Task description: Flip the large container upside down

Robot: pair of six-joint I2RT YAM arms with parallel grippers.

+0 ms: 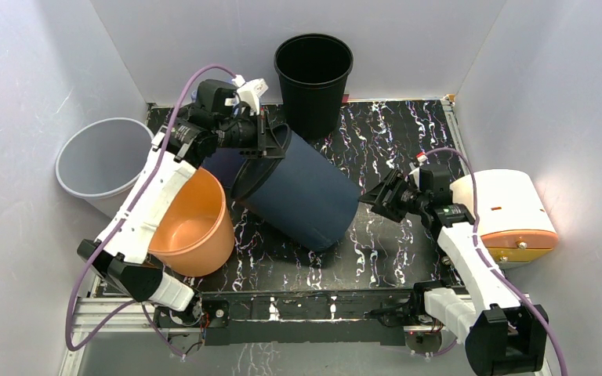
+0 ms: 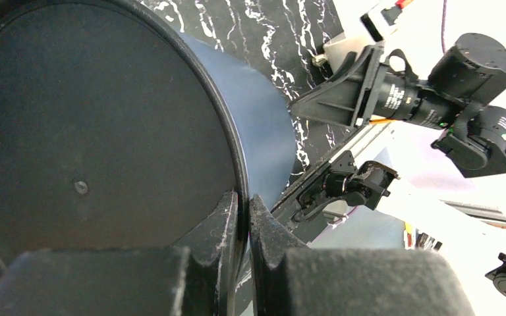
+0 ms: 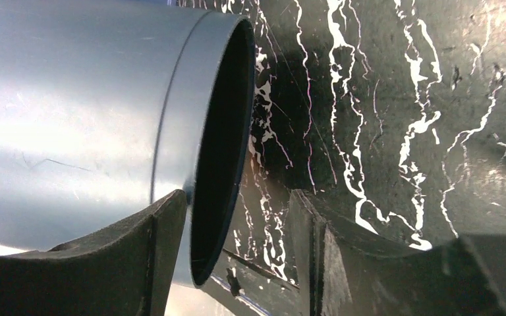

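The navy container (image 1: 302, 192) lies tipped on its side.

Large container (image 1: 302, 196) between left tool (image 1: 265, 135), right tool (image 1: 370, 196).

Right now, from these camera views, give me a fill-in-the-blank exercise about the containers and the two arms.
1. The large tilted container is dark ___.
2. The left gripper has its jaws ___ on a rim of that container.
3. The right gripper has its jaws ___, one on either side of the container's base edge.
4. The bucket beneath the left arm is ___.
Missing words: blue; shut; open; orange.
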